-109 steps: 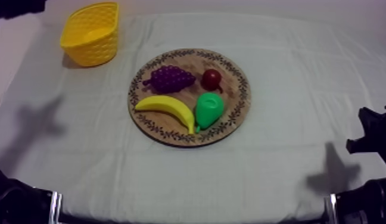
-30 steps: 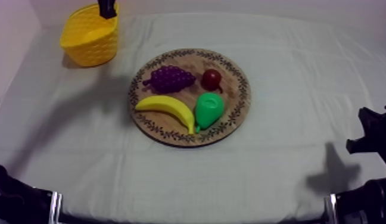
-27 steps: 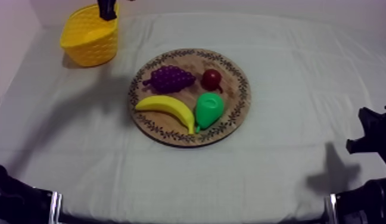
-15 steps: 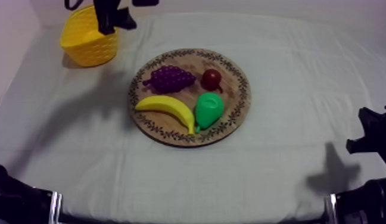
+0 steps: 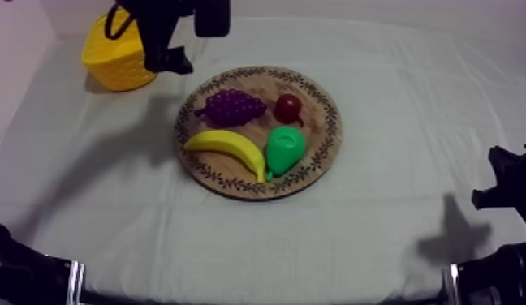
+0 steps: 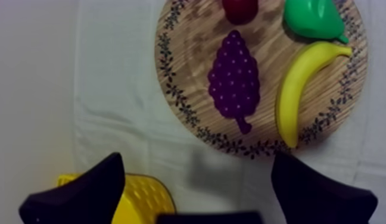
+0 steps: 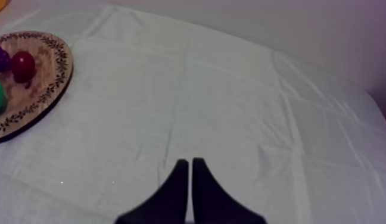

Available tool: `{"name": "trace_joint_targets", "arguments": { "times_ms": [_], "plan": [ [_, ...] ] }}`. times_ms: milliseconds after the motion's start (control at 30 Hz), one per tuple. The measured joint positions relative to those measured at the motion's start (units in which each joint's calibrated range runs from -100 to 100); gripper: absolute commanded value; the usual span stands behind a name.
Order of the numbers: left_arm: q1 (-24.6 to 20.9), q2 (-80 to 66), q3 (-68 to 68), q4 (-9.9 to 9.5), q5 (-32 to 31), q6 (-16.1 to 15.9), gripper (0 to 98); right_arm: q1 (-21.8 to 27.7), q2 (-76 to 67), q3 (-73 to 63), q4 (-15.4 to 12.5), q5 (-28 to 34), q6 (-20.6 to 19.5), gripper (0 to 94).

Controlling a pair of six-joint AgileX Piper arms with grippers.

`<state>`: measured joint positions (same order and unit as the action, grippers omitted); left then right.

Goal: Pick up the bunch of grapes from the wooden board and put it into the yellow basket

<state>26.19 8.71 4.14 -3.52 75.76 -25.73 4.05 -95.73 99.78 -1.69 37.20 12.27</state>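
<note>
Top view: left end effector (image 5: 170, 60) hangs at the board-side edge of the yellow lattice basket (image 5: 112, 63), short of the round wooden board with patterned rim (image 5: 319, 97). Purple bunch of grapes (image 5: 230, 106) lies on the board's upper-left part, apart from that end effector.

Left wrist view: black fingers (image 6: 82, 193) spread wide, nothing between; grapes (image 6: 234, 80) lie on the board ahead of them, basket (image 6: 139, 199) beside one finger.

Right wrist view: right end effector (image 7: 189, 164) closed, a narrow wedge over the bench (image 7: 231, 107).
</note>
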Motion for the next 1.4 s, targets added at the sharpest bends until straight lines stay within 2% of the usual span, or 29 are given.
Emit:
{"name": "trace_joint_targets", "arguments": {
  "times_ms": [333,733,1400],
  "plan": [
    [1.6,8.2,-1.1,0.19,-4.0,0.5,93.6,0.0,0.0,0.0,0.0,0.0,0.0,0.5],
    [2.5,21.5,-6.4,0.78,-5.6,1.6,95.2,0.0,0.0,0.0,0.0,0.0,0.0,0.5],
    [2.0,36.1,-14.3,2.07,-6.7,2.0,95.4,0.0,0.0,0.0,0.0,0.0,0.0,0.5]
  ]
}}
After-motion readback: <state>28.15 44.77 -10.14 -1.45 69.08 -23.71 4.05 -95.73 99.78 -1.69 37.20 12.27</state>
